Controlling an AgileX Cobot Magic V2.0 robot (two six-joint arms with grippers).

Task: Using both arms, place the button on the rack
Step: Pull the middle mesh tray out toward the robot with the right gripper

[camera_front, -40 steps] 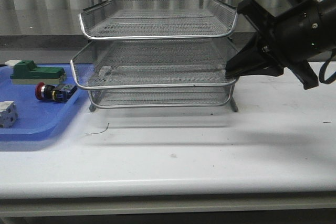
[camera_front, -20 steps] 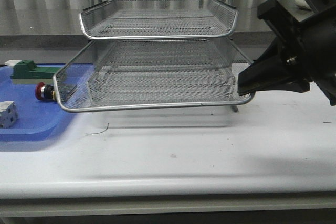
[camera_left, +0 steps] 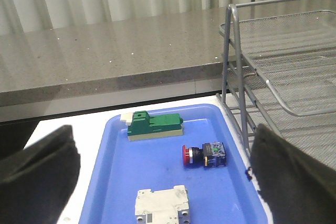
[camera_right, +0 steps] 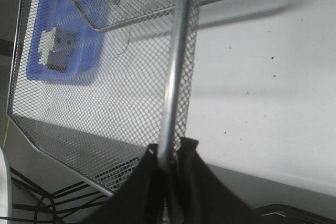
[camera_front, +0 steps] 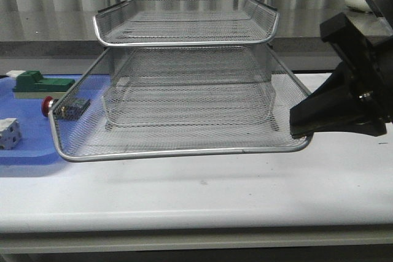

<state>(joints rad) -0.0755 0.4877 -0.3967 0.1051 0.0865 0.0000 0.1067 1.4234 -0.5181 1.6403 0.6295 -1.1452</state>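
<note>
Button (camera_left: 204,155) lying on its side on the blue tray (camera_left: 157,182), red head pointing away from the rack (camera_front: 184,84), between and ahead of the left gripper (camera_left: 163,182) fingers, not touched by them; left fingers (camera_left: 37,177) wide apart, holding nothing; green block (camera_left: 153,125) just past the button, farther from that gripper; white block (camera_left: 160,208) nearer to it, also on the tray; in the front view, button partly hidden behind the mesh corner of the pulled-out middle tier (camera_front: 178,127), only a bit of red showing (camera_front: 46,106); right gripper (camera_right: 168,161) pinched shut on the chrome rim of that tier, at its right front corner, one black finger (camera_right: 139,182) on each side of the rim; tier sticking out toward the front, well past the top and bottom tiers, over the white table (camera_front: 196,194); rack standing beside the blue tray, top tier bare.
</note>
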